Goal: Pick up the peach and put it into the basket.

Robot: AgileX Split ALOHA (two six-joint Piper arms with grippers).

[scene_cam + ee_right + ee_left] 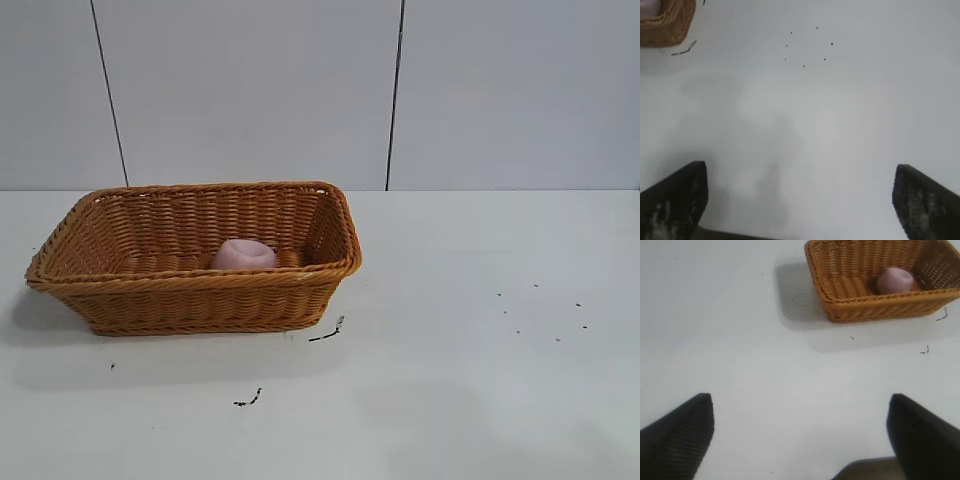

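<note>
- The peach (244, 255) lies inside the basket (190, 285), on its floor, toward the end nearer the table's middle.
- From the left wrist view the peach (895, 280) shows as a pale pink lump by the near inner wall of the basket (860, 305), with no claw touching it.
- The basket stands upright on the white table (470, 380), on the left side in the exterior view.
- The left gripper (800, 432) hangs over bare table, well apart from the basket; its two dark fingers (677, 437) are spread wide, with only table surface between them. It holds nothing and touches nothing.
- The right gripper (800, 200) is likewise spread wide above bare table, its fingers (675, 200) far apart and empty. Their inner faces look scuffed with pale marks.
- In the right wrist view only a corner of the basket (667, 25) shows, well away from that gripper.
- Neither arm appears in the exterior view.
- Small dark specks (545, 310) dot the table on the right side, and short dark scraps (328, 332) lie just beside the basket's near corner, with another scrap (248, 400) farther toward the front.
</note>
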